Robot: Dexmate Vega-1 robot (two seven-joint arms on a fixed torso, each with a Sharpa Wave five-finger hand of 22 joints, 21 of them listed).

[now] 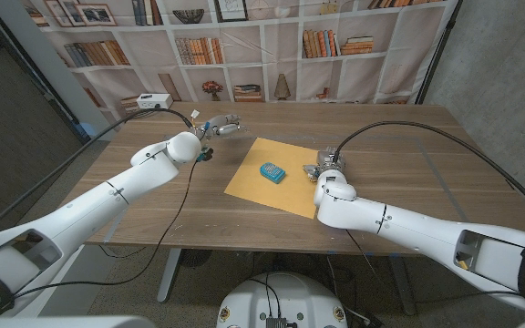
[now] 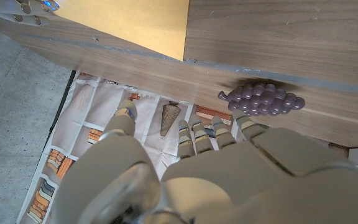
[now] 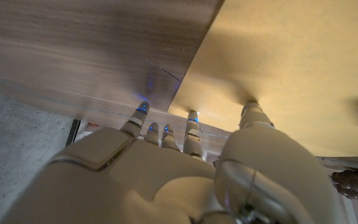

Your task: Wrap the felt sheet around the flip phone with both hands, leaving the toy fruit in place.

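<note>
1. Risk, grapes: the left hand (image 2: 229, 168) hangs near the far table edge, just beside the toy grapes (image 2: 263, 99). Its fingers are apart and hold nothing. A sweep toward the felt could knock the grapes, which must stay put.
2. Risk, phone: the phone (image 1: 272, 172) lies loose on the felt (image 1: 285, 182). A fast lift of one edge could slide it off centre or out of the fold.
3. Risk, uneven wrap: the left hand is well apart from the felt. If the right hand folds alone, the sheet could skew or drag across the table (image 1: 408, 164).
4. Right hand (image 3: 185, 168): its fingers are spread with the tips at the felt's right edge. It grips nothing; contact with the sheet cannot be confirmed.
5. Felt: a mustard-yellow square, flat and unfolded, set corner-on at mid-table.
6. Phone: small, teal, closed, near the felt's centre.
</note>
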